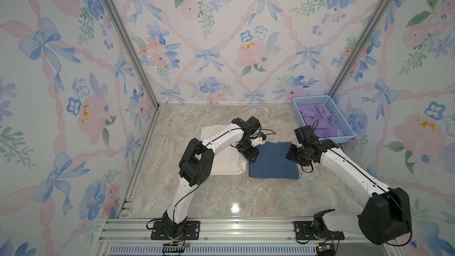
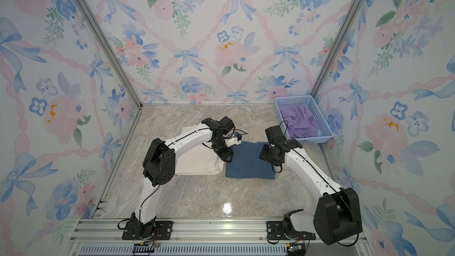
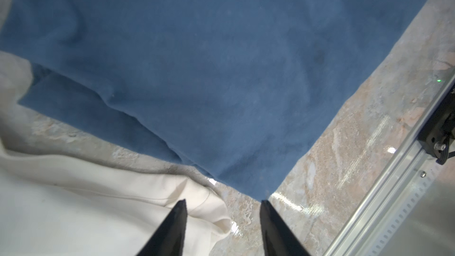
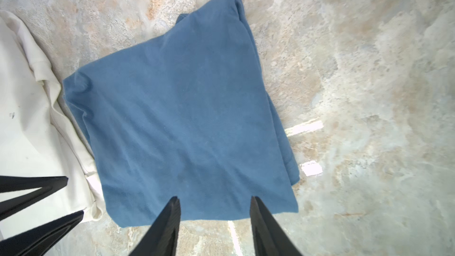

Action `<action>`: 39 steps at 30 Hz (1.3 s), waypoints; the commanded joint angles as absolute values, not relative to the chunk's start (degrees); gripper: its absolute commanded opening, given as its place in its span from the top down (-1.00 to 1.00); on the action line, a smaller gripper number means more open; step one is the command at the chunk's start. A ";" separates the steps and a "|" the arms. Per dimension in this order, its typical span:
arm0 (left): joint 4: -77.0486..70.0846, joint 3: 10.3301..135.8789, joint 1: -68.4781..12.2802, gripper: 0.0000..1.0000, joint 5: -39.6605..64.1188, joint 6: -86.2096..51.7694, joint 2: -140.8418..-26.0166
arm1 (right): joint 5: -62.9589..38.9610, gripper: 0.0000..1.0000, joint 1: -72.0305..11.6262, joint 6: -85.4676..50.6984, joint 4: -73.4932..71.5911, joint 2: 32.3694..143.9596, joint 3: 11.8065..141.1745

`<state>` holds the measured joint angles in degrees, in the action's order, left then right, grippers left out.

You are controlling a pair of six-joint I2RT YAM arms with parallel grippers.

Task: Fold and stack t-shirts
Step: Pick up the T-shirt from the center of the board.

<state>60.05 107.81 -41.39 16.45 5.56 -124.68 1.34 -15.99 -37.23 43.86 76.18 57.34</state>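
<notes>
Left gripper [image 3: 223, 201] and right gripper [image 4: 214, 197] are hovering spread and empty over the blue shirt [image 4: 184, 119], which is lying folded on the table [image 1: 221, 193] just beside the folded cream shirt [image 1: 229, 166], so folding is seemingly finishing and stacking is remaining.

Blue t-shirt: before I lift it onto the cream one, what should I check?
1. Blue t-shirt folded flat on the table: ok.
2. Left gripper open, holding nothing: ok.
3. Right gripper open, holding nothing: ok.
4. Cream t-shirt neatly folded: cannot tell, the left arm covers part of it.
5. Shirts stacked: not ok, they lie side by side.
</notes>
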 commanded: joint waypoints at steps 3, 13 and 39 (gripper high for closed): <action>60.82 110.57 -40.45 -0.27 16.46 4.63 -126.78 | 1.46 -0.08 -11.70 -33.56 45.43 79.88 56.95; 60.82 116.81 -38.82 -0.34 14.26 3.47 -135.12 | -1.98 -0.36 -6.24 -32.01 40.71 86.71 58.93; 61.31 119.55 -38.20 -0.23 19.77 4.69 -142.60 | -13.10 -0.32 -0.42 -37.63 29.45 100.43 57.24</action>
